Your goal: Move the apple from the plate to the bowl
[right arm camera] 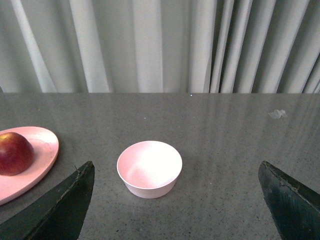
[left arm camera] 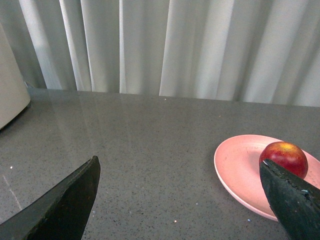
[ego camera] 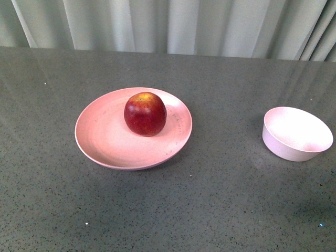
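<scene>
One apple (ego camera: 145, 114), one plate (ego camera: 102, 137), one bowl (ego camera: 296, 133)

The left claw (left arm camera: 178, 160) is wide open, its two dark, tapered fingers (left arm camera: 65, 205) spread far apart and holding nothing. The right claw (right arm camera: 176, 162) is spread just as wide, its dark fingers (right arm camera: 60, 205) also gripping nothing. Only the finger ends show in the wrist views, so the arms' pose is unclear; both claws seem to point roughly level and forward.
</scene>
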{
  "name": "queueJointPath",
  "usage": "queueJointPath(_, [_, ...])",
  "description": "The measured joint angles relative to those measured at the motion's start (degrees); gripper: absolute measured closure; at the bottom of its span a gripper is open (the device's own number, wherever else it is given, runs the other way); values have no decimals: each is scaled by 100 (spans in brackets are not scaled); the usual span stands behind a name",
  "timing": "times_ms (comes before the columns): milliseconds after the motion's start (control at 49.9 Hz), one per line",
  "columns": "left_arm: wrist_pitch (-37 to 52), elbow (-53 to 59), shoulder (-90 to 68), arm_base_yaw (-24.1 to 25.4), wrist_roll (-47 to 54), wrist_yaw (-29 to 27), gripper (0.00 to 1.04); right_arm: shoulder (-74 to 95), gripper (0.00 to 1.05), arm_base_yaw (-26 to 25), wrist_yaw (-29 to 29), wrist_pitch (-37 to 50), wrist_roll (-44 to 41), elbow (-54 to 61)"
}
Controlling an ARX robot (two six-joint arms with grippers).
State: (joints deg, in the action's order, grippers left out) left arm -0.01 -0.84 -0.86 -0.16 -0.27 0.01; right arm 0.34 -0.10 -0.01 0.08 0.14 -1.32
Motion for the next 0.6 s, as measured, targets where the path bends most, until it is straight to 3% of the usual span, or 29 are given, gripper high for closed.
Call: queueJointPath(601, [0, 0, 0, 0, 0, 0, 9, 0, 9, 0, 2, 0, 0, 0])
